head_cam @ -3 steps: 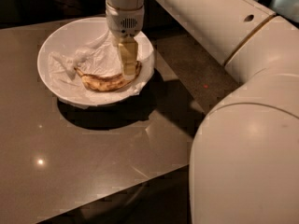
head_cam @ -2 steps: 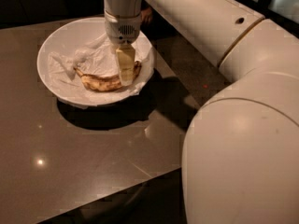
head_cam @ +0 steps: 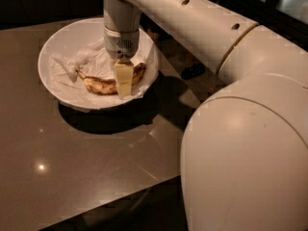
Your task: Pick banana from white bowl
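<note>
The white bowl (head_cam: 44,57) sits at the back right of a glossy brown table, lined with crumpled white paper (head_cam: 72,66). The banana (head_cam: 98,84), yellow with brown speckles, lies curved in the near half of the bowl. My gripper (head_cam: 123,86) reaches straight down into the bowl and is set over the right-hand part of the banana, hiding its middle. The banana's right end shows just beyond the gripper. The banana rests on the paper.
The table (head_cam: 86,167) ends in a front edge running diagonally across the lower frame and a right edge close behind the bowl. My white arm (head_cam: 240,143) fills the right side. A small blue object (head_cam: 195,71) lies on the dark floor beyond.
The gripper has come lower and a little nearer, down onto the banana. The arm's bulk now fills more of the right side. The banana and bowl have not moved.
</note>
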Tool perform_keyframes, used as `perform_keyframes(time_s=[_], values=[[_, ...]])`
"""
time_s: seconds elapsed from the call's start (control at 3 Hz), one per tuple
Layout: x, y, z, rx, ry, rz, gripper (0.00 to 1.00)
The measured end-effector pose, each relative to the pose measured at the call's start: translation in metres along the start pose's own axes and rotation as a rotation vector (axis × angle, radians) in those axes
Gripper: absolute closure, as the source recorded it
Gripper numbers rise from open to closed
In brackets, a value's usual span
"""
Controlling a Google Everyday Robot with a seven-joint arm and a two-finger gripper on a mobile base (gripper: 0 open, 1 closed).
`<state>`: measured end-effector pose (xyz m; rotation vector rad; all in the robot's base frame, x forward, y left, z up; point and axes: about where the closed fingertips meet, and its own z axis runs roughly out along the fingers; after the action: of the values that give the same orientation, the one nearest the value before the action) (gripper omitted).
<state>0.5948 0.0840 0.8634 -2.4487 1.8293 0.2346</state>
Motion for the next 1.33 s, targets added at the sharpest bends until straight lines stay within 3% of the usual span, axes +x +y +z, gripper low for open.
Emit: perform_keyframes(time_s=[0.33,1.0,1.33], values=[[0.002,0.002,0.013,-0.028,0.004,0.005,0.43],[0.005,-0.002,0.017,0.011,0.000,0.024,0.91],[0.003,-0.006,0.018,0.029,-0.008,0.022,1.00]])
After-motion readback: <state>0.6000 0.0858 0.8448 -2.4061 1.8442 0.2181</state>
